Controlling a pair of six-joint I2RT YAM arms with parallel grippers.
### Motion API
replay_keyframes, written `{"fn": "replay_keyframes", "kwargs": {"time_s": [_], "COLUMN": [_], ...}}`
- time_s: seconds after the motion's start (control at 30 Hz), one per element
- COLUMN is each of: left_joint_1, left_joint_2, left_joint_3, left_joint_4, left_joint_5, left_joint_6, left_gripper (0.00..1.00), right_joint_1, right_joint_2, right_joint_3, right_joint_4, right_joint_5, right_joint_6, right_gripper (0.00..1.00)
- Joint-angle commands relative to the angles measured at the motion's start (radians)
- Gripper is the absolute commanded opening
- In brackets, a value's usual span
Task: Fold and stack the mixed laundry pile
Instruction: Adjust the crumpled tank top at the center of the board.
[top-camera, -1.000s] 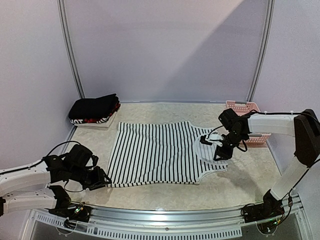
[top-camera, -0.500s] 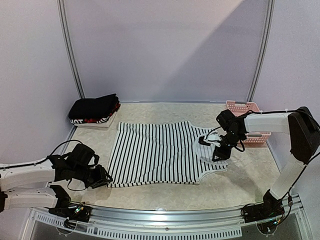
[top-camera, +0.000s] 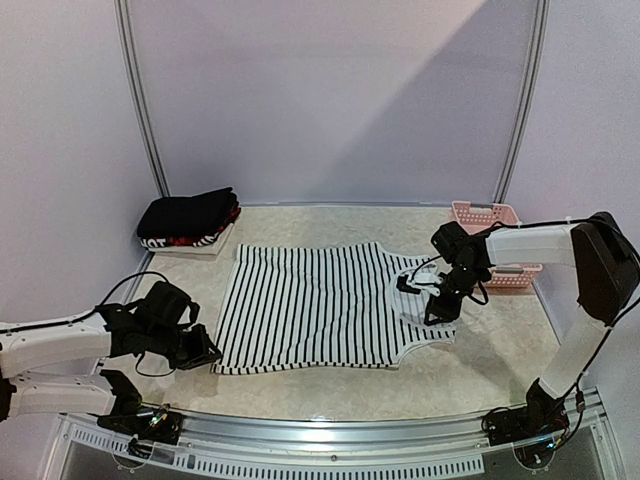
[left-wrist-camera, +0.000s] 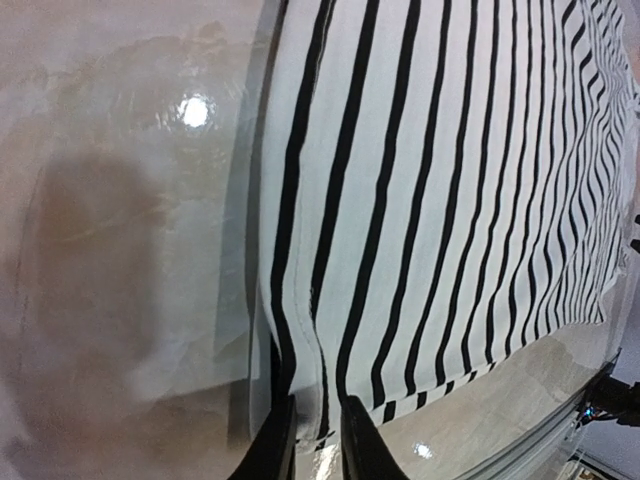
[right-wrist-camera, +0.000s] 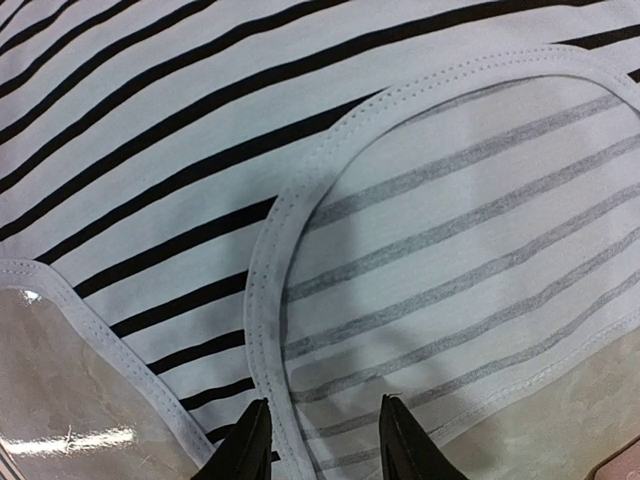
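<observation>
My left tool (left-wrist-camera: 318, 410) pinching striped tank top (left-wrist-camera: 420, 200) hem corner, jaws narrow. Right tool (right-wrist-camera: 325, 405) hovering half-open astride strap edge; I'm judging both layers need catching.

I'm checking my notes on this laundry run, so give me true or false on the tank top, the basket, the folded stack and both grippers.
The striped tank top lies spread flat: true.
The pink basket sits at the far left: false, it is at the far right.
A folded stack sits in the far left corner: true.
The right gripper is over the basket: false, it is at the tank top's neckline end.
The left gripper is at the tank top's near left corner: true.
</observation>
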Motion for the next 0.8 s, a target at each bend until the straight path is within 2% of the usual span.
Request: {"fn": "replay_keyframes", "kwargs": {"time_s": [0.0, 0.3, 0.4, 0.6, 0.77], "left_joint_1": [0.012, 0.012, 0.012, 0.011, 0.010], "left_joint_2": [0.005, -0.005, -0.041, -0.265, -0.398], "left_joint_3": [0.000, 0.002, 0.009, 0.006, -0.040], "left_joint_4": [0.024, 0.012, -0.039, -0.197, -0.245], "left_joint_5": [0.002, 0.001, 0.006, -0.002, 0.011], "left_joint_6": [0.009, 0.017, 0.008, -0.045, -0.098], "left_gripper": [0.16, 0.00, 0.00, 0.00, 0.00], "right_joint_1": [-0.002, -0.002, -0.002, -0.002, -0.002], "right_joint_2": [0.018, 0.043, 0.056, 0.075, 0.107], "right_joint_3": [-0.001, -0.010, -0.014, -0.015, -0.002], "right_joint_4": [-0.002, -0.006, -0.006, -0.011, -0.022], "right_joint_5": [-0.012, -0.009, -0.011, -0.015, -0.016], "right_joint_6": [0.005, -0.001, -0.003, -0.003, -0.004], "right_gripper": [0.37, 0.37, 0.37, 0.36, 0.36]}}
